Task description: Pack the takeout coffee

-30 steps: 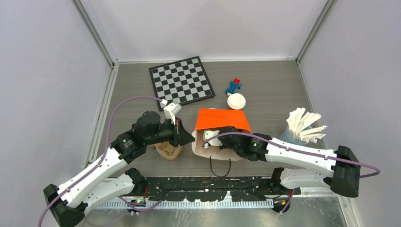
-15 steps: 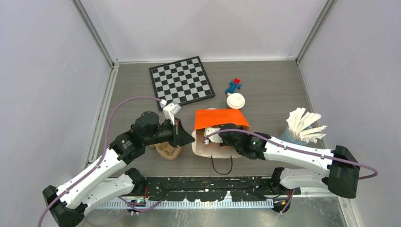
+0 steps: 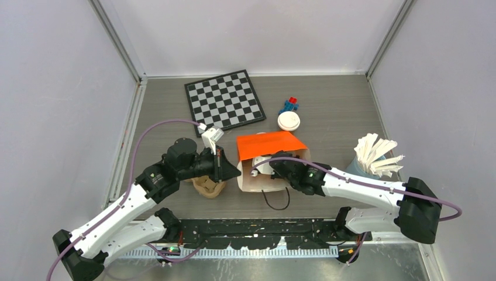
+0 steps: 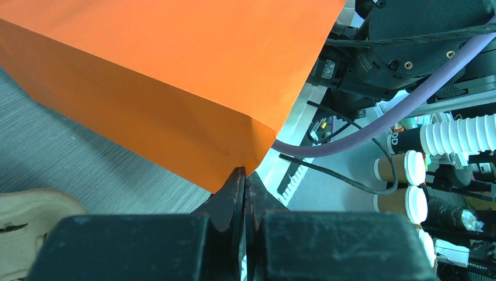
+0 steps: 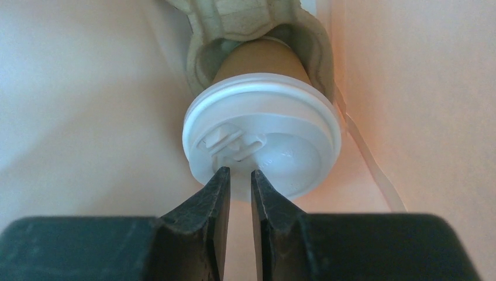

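**Figure. Bag-loading stage, near to far.** Nearest the bases, the left gripper [image 4: 244, 178] is pinching a corner of the orange bag [image 3: 269, 145]. Its jaws are pressed fully together on the paper, at 9 o'clock of the bag. A tan pulp tray [image 3: 209, 186] is lying just beneath this gripper.

From 4 o'clock, the right gripper [image 5: 240, 175] is reaching into the bag's pale interior. Its jaws are standing narrow, with a thin gap and nothing visibly clamped between them. Whether the tips are touching the lid cannot be told.

Just beyond those tips, one takeout coffee cup [image 5: 260, 58] is sitting inside the bag, seated in a pulp cradle [image 5: 251, 23]. Its white lid [image 5: 263, 134] is facing the gripper.

Farther off, a second lidded cup [image 3: 289, 121] is standing on the table [image 3: 339, 111] at 12 o'clock of the bag, near a blue toy [image 3: 288, 105]. The chessboard [image 3: 224, 100] is lying at 11 o'clock.

**Handling (judged).** The cups are probably light, with thin walls that crush easily. The lids look smooth and are liable to pop off. The better hold is around the brown body just below the lid rim, squeezing gently.
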Controlling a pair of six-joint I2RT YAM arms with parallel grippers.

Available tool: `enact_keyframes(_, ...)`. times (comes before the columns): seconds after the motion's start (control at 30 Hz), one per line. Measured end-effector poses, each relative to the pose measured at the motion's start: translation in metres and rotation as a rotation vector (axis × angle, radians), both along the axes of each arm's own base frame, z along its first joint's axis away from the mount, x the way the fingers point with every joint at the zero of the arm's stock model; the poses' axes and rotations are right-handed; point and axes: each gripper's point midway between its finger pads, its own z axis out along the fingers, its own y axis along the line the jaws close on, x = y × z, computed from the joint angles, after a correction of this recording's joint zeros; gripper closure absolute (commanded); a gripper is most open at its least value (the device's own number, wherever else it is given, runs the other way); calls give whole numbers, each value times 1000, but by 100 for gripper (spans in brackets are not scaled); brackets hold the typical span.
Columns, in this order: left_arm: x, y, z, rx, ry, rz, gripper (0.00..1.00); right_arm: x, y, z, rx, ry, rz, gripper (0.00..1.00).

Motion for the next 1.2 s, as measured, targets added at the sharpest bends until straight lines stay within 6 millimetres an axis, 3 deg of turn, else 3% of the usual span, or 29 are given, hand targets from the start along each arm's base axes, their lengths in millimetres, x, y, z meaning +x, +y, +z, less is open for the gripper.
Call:
enact_keyframes(0.73, 0, 0, -1, 1, 2, -2, 100, 21, 6, 3, 43, -42, -29, 77)
enact_keyframes(1.2, 0, 0, -1, 2, 2, -1, 100, 23, 10, 3, 54, -39, -26, 76)
